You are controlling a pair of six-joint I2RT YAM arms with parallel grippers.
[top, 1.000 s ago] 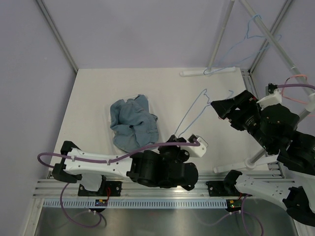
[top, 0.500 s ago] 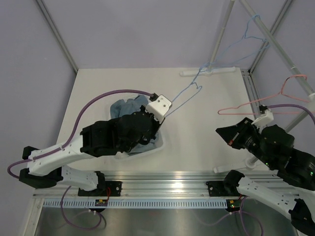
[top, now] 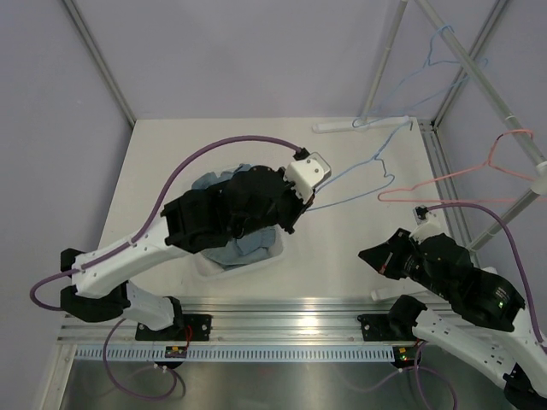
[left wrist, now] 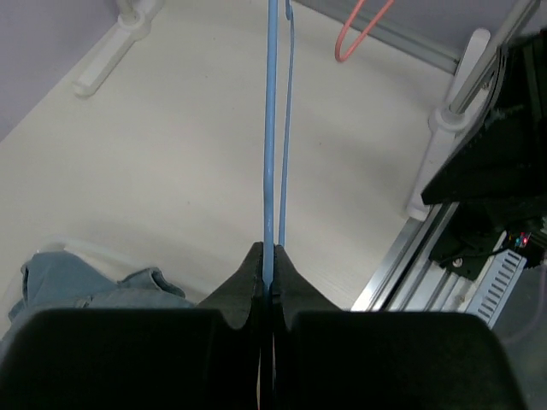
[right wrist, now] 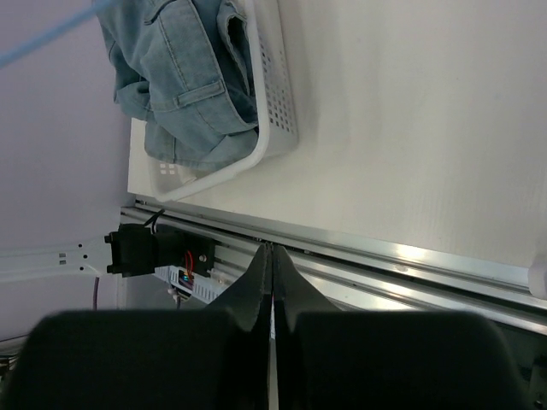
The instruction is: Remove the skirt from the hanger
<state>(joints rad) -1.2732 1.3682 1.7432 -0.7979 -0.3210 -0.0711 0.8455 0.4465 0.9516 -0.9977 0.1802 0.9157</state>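
Skirt (right wrist: 179, 85) is off the hanger: crumpled blue denim, heaped in the white basket (right wrist: 278, 102) by the near edge of the table (top: 171, 154), a little left of centre. No wire runs through the fabric in either view that shows it. Blue hanger (left wrist: 272, 128) is bare, clear of the cloth, and reaches out over the middle of the table toward the far right corner. Left end effector (left wrist: 269, 256) is pressed together on the hanger wire, which passes straight between the fingertips; the arm hangs above the basket, its body covering part of the skirt in the overhead view. Right end effector (right wrist: 271, 249) has its fingers pressed together with nothing between them, and hovers over the near edge close to the near right corner, well apart from both the hanger and the basket. Pink hanger (left wrist: 357, 36) sits off by the right edge, untouched. Judgement: the separation the task asks for looks done, with garment and hanger apart. What is left, if anything, is putting the bare hanger somewhere and letting it go. I cannot tell from these views where it is meant to end up.
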